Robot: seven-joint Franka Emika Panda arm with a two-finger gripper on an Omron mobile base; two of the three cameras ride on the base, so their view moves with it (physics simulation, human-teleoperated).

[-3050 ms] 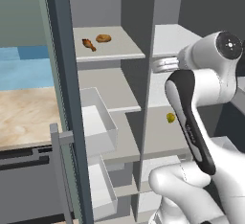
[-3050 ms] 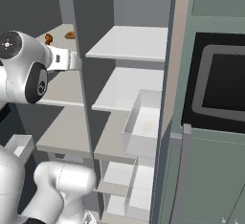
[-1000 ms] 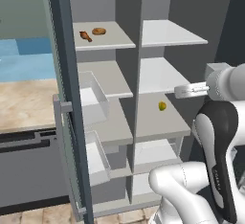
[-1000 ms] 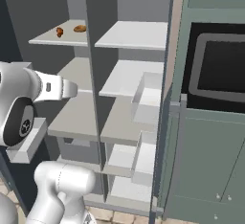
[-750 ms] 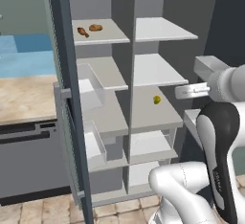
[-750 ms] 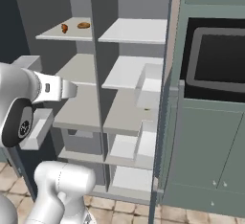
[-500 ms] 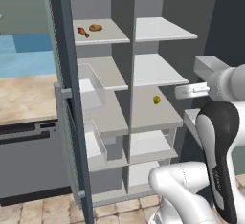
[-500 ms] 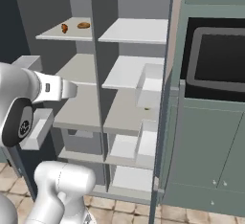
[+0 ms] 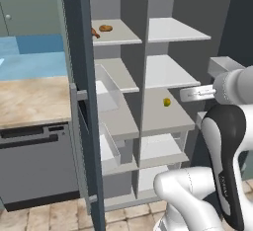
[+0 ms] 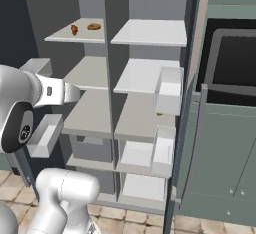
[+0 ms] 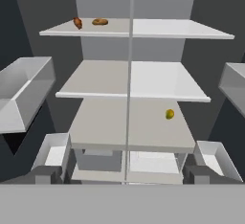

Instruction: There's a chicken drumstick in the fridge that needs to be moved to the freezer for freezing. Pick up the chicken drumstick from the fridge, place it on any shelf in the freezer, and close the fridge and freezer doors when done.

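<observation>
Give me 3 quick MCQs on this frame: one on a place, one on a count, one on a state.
1. Where does the chicken drumstick lie?
A. On the top left shelf, beside the bun
B. On the third right shelf, beside the fruit
C. In a door bin

2. How many food items lie on the shelves?
A. One
B. Three
C. Five

3. How do the two tall doors stand?
A. Both shut
B. Only the left one open
C. Both open

Answers:
1 A: the chicken drumstick lies next to the bun on the top left shelf.
2 B: drumstick, bun and one yellow-green fruit.
3 C: the left door and the right door are both swung out, so every shelf is exposed.
</observation>
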